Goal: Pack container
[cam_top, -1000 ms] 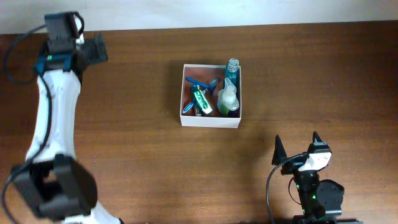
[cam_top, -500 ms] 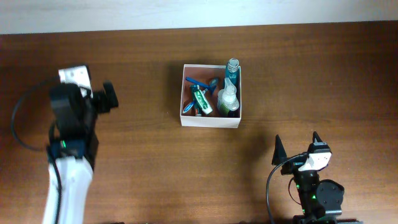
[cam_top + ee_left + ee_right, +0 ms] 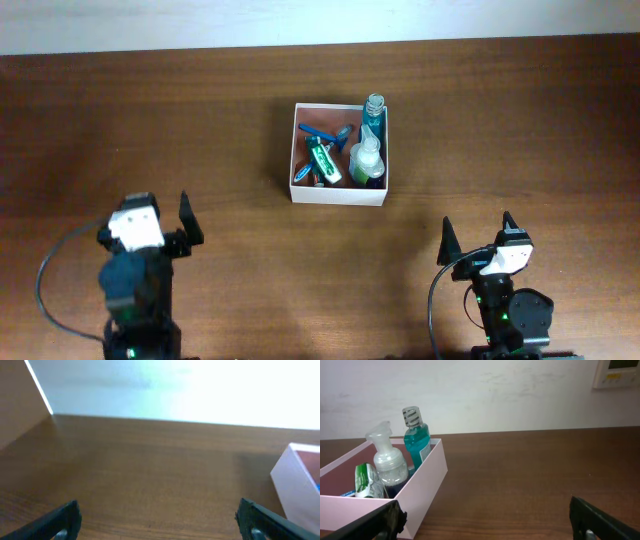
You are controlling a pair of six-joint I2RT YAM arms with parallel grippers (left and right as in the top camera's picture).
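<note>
Both are spread wide, nothing held: the left gripper [image 3: 157, 522] and right gripper [image 3: 478, 236], seen at the front edge. The container [image 3: 338, 195] is found farther back between them, packed with toiletries [image 3: 366, 160].

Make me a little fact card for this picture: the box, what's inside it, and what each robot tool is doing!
Box: square shallow white cardboard container, on the brown wooden table
Inside: teal plastic bottle, clear pump bottle, green-and-white tube, blue razor
Left tool: open, holding nothing, apart from the container
Right tool: open, holding nothing, apart from the container
</note>
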